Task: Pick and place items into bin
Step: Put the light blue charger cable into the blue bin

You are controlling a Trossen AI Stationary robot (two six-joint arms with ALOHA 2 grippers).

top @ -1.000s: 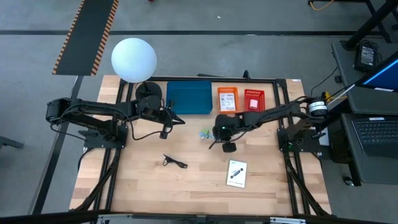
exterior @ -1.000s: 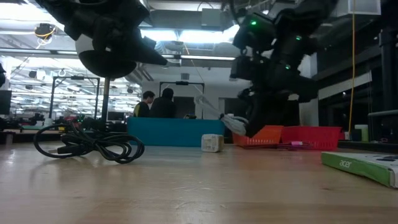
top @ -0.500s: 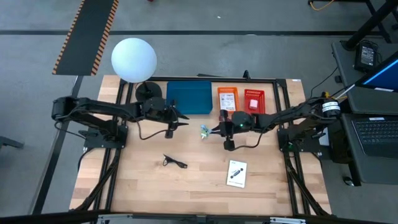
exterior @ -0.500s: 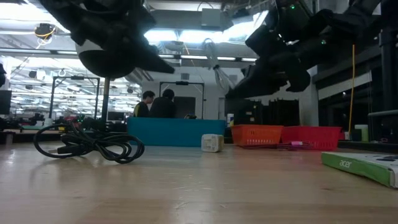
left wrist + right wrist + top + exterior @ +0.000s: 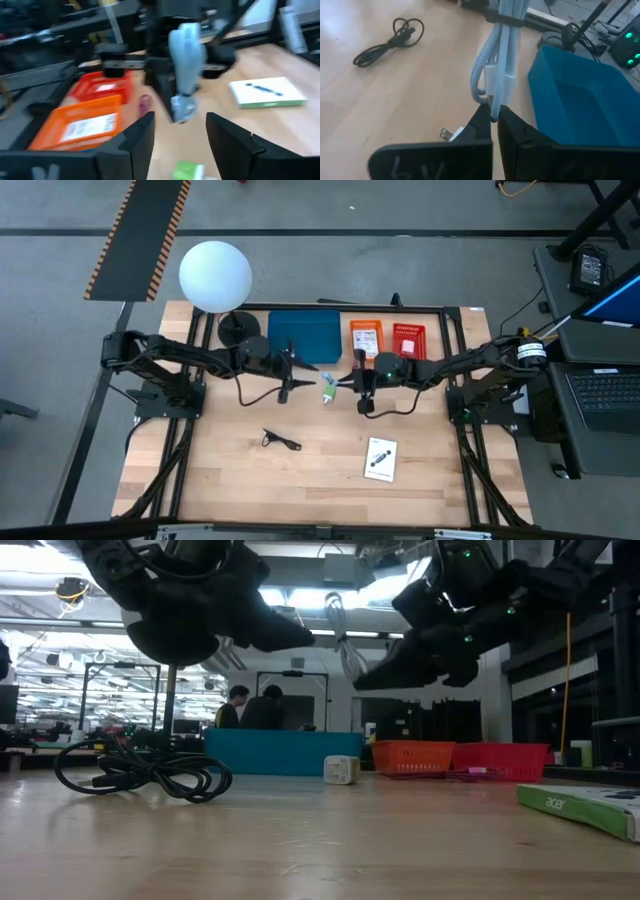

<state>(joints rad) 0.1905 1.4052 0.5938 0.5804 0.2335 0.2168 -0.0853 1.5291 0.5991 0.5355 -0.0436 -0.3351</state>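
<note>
Right gripper [image 5: 494, 119]: fingers clenched on a pale blue bundled cable [image 5: 499, 55] with a white plug. The bundle rises from the fingertips and is pinched at its lower end. In the high view this gripper [image 5: 350, 383] hangs above the table [image 5: 230, 480], just short of the blue bin [image 5: 305, 337].

Left gripper [image 5: 179, 131]: fingers released and spread, nothing between them. The held cable [image 5: 184, 65] hangs directly ahead of the gap, close to the tips. In the high view the left gripper [image 5: 303, 370] sits at the near edge of the blue bin, facing the right gripper.

Surroundings:
- The blue bin [image 5: 580, 105] lies just beyond and to one side of the right fingers, open and unobstructed.
- A small white-green adapter [image 5: 328, 393] rests on the table below and between the two grippers.
- A black cable piece [image 5: 387, 41] lies coiled on the table, well apart from the right fingers.
- A white printed box [image 5: 267, 92] lies on the table beyond the left fingers.
- An orange basket [image 5: 87, 122] and a red basket [image 5: 102, 86] stand beside the bin.
- A white globe lamp [image 5: 215, 275] stands at the far left corner of the table.

Change from one second ago: the right gripper has risen from the table surface and moved toward the bin. The left arm has reached farther inward, and its fingers have gone from closed to spread.
</note>
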